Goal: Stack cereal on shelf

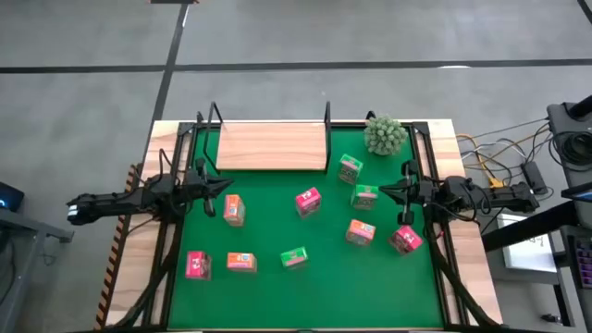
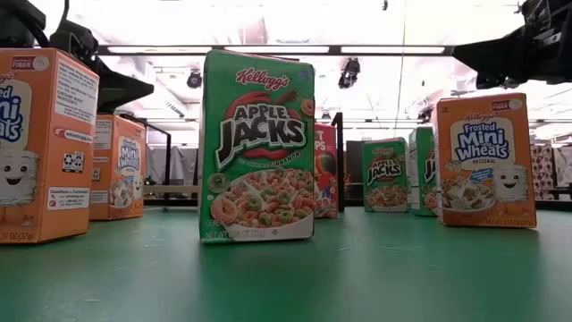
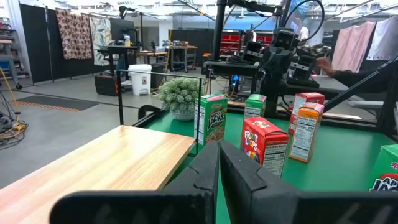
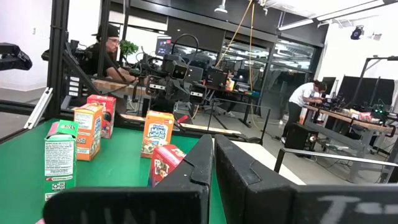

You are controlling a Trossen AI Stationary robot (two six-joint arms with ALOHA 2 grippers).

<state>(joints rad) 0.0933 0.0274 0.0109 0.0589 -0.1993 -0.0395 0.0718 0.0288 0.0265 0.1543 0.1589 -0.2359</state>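
The light wooden shelf point(image 1: 271, 145) stands at the far side of the green mat, black wire brackets at both ends. Nine small cereal boxes stand scattered on the mat: green ones point(image 1: 350, 168) point(image 1: 364, 196) point(image 1: 293, 257), pink-red ones point(image 1: 308, 201) point(image 1: 405, 240) point(image 1: 198, 265), and orange ones point(image 1: 233, 209) point(image 1: 361, 231) point(image 1: 240, 263). My left gripper point(image 1: 225, 188) is shut beside the shelf's near left corner, its fingers point(image 3: 208, 171) closed on nothing. My right gripper point(image 1: 384, 191) is shut just right of a green box, apart from it. A green box point(image 2: 259, 148) fills the low view's middle.
A small green bushy plant point(image 1: 384, 134) sits at the shelf's right end. Black frame rails point(image 1: 165, 231) run along the mat's left and right sides. People work at benches in the room beyond point(image 4: 109, 53). Bare mat point(image 1: 277, 227) lies between the boxes.
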